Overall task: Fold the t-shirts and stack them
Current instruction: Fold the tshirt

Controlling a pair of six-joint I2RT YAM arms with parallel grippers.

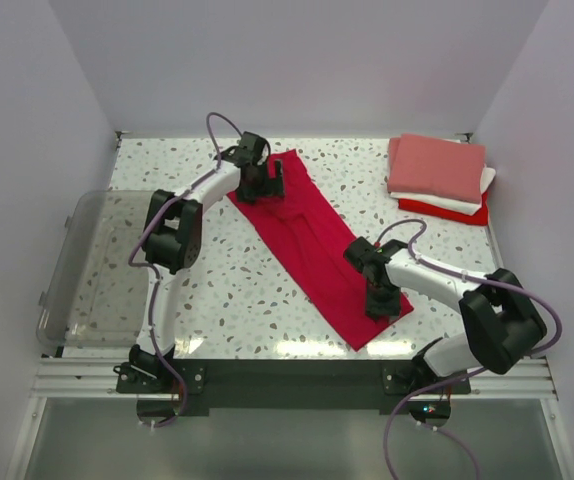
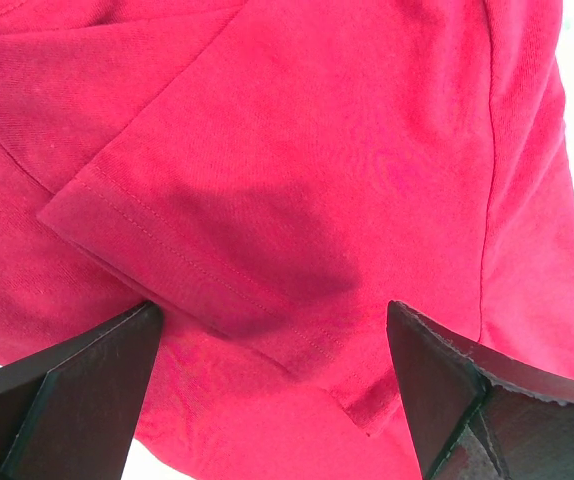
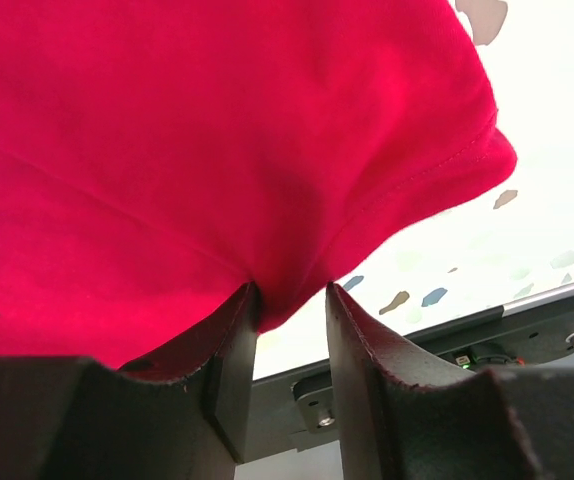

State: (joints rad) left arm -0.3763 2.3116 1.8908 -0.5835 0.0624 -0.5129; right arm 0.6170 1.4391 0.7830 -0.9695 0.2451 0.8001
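A crimson-red t-shirt [image 1: 312,245] lies folded into a long strip, running diagonally from the far middle to the near right of the table. My left gripper [image 1: 267,180] is open at its far end. In the left wrist view its jaws [image 2: 272,330] stand wide apart over a sleeve hem of the shirt [image 2: 317,150]. My right gripper [image 1: 380,303] is at the near end. In the right wrist view it [image 3: 292,295] is pinched on a bunched fold of the shirt [image 3: 217,130]. Folded shirts are stacked at the far right: salmon-pink [image 1: 437,165] over white [image 1: 472,203] over red [image 1: 447,212].
A clear plastic bin [image 1: 97,265] lies at the left edge of the speckled table [image 1: 257,300]. Walls close in the table on the left, far and right sides. The arms' mounting rail [image 1: 297,375] runs along the near edge.
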